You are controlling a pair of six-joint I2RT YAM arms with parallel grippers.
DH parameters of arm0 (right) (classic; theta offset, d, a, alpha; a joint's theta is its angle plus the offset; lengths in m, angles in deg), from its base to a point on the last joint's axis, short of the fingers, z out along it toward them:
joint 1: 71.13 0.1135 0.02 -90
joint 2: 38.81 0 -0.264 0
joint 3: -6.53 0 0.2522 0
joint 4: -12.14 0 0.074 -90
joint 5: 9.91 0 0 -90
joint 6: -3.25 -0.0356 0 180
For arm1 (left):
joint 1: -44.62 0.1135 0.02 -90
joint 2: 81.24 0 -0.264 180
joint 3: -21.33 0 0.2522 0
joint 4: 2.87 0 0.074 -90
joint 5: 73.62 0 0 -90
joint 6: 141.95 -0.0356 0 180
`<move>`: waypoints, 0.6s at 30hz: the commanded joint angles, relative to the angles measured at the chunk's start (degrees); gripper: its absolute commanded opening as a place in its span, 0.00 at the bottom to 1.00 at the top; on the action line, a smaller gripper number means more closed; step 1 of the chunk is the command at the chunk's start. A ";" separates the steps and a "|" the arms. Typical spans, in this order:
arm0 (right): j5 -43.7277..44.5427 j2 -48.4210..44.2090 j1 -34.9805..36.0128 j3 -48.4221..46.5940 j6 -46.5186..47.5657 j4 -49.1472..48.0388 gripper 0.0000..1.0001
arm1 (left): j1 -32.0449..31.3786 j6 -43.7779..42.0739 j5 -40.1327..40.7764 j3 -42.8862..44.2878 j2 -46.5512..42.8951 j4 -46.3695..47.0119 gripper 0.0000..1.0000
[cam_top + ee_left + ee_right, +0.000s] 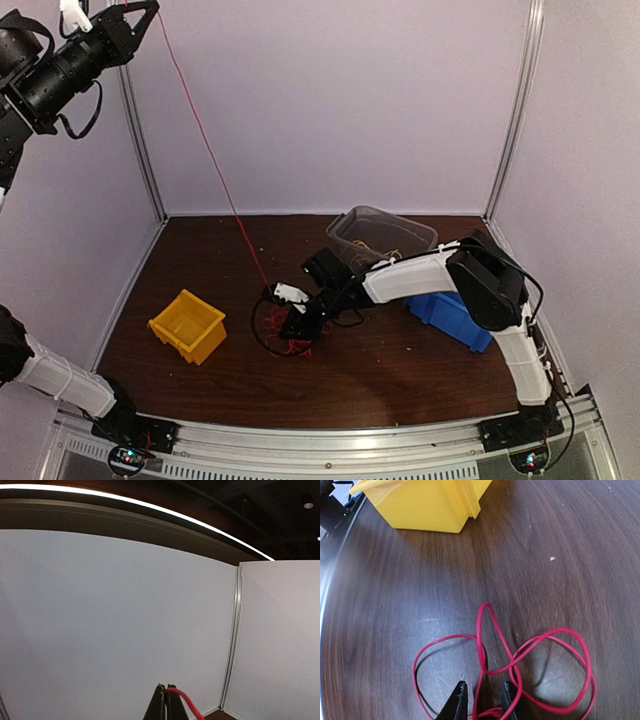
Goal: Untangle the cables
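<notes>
Of the cables, a red one (210,150) stretches taut from high at the back left down to a tangle (287,343) on the dark table. My left gripper (150,8) is raised near the top left corner and is shut on the red cable's upper end (186,701); in the left wrist view its tips (166,687) are pressed together. My right gripper (290,320) is low over the tangle. In the right wrist view its jaws (483,692) stand apart, with a strand of the red loops (540,645) running between them, not pinched.
A yellow bin (188,325) sits left of the tangle, close ahead in the right wrist view (430,505). A clear plastic tub (380,235) with thin yellow strands stands at the back. A blue bin (450,315) lies under the right arm. White walls enclose the table.
</notes>
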 commanded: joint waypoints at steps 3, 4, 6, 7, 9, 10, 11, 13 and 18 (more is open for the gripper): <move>4.70 -4.07 -2.57 6.64 0.21 1.98 0.24 | 0.22 -6.15 6.34 8.98 0.24 5.54 0.00; 5.05 -4.41 -3.23 7.61 -0.04 1.59 0.24 | 0.22 -6.82 6.89 9.45 -0.02 6.38 0.00; 5.06 -4.76 -4.31 8.81 -0.24 1.44 0.26 | 0.22 -8.10 8.47 10.15 -0.78 8.38 0.00; 4.75 -4.78 -4.87 9.03 0.13 1.95 0.30 | 0.22 -9.67 9.30 10.39 -1.31 9.43 0.00; 5.05 -4.58 -5.81 8.99 0.65 3.13 0.35 | 0.22 -11.81 10.92 10.46 -2.31 11.80 0.00; 4.87 -4.48 -6.34 9.00 0.97 3.65 0.35 | 0.22 -12.69 11.72 10.46 -2.72 12.95 0.00; 4.82 -4.60 -6.72 9.20 1.04 3.88 0.36 | 0.22 -13.35 12.51 10.42 -3.14 13.90 0.00; 4.59 -4.97 -7.25 9.82 1.02 3.76 0.40 | 0.22 -14.19 13.54 10.20 -3.66 14.98 0.00; 3.03 -6.76 -8.06 11.20 1.93 3.55 0.51 | 0.22 -13.71 12.90 8.92 -3.32 14.32 0.00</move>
